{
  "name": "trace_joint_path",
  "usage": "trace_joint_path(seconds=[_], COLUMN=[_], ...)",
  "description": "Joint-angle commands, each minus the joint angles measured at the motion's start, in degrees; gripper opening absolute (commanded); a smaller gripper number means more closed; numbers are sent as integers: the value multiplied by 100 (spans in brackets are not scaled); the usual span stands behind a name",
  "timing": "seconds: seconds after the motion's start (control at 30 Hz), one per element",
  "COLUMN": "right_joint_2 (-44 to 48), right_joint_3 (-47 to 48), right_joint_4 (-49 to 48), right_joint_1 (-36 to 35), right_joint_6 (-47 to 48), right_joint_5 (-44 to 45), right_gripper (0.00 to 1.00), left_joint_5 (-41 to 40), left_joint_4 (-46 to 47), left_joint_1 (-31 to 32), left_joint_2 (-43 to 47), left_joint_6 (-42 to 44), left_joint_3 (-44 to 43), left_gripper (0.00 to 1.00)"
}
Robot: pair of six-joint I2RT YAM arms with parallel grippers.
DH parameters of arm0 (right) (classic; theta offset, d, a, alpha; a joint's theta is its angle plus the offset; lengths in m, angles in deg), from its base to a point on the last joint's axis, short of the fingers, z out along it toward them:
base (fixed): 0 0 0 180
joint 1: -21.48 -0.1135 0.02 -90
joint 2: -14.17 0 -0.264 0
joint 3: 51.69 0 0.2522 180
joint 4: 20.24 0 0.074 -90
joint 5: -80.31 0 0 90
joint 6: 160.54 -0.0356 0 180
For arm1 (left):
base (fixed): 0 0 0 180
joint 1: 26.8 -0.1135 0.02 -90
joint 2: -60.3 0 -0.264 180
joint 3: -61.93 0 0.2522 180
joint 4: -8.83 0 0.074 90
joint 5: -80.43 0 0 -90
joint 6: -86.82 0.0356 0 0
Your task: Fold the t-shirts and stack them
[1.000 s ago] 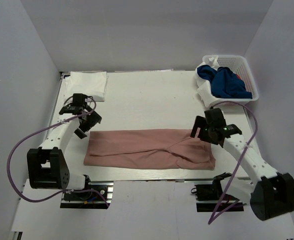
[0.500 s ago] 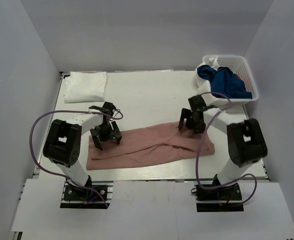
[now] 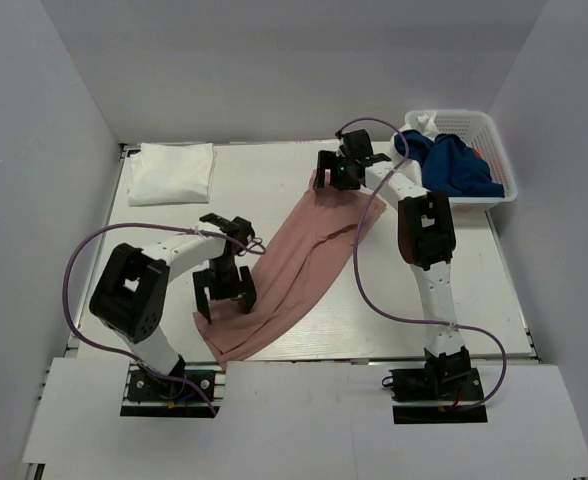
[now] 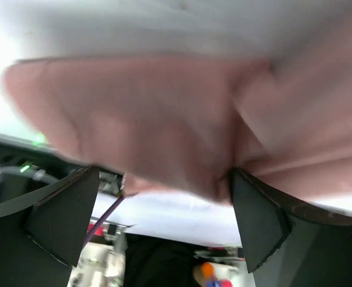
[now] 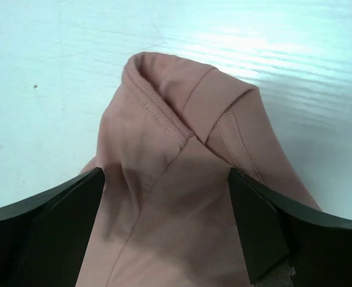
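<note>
Far left on the table: a folded white shirt, lying flat. L gripper is near-left, jaws wide apart, not pinching, w/ the near end of the pink shirt right under it. The pink shirt lies in a long slanted strip from near left up to far middle. R gripper sits over its far end, jaws wide apart too, cloth btwn them but not squeezed. Far right: a white basket w/ a blue shirt in it.
</note>
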Motion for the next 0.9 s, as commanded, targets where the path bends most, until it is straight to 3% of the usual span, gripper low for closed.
trace_joint_path(seconds=[0.0,0.2,0.33,0.47,0.57,0.7,0.87], right_joint_2=[-42,1371,2137,2840,3061,2790,2052], right_joint_3=[288,-458,-1617,-3222,-3744,-3589,-3036], right_joint_4=[74,-77,82,-49,-279,-24,151], right_joint_1=[11,-104,-200,-314,-463,-561,-526], right_joint_6=[505,700,340,-134,-232,-250,-302], right_joint_5=[-388,236,571,474,290,272,272], right_gripper=[90,90,90,90,90,90,90], left_joint_5=[-522,-1009,-728,402,390,20,388], left_joint_4=[-870,-766,-407,321,333,157,840], left_joint_1=[196,539,934,1399,1628,1823,2007], left_joint_2=[458,327,221,169,-16,-402,-982], left_joint_6=[197,733,1094,1393,1446,1568,1683], left_joint_3=[-930,-1714,-1593,-933,-783,-783,-783], left_gripper=[100,100,100,98,95,91,82])
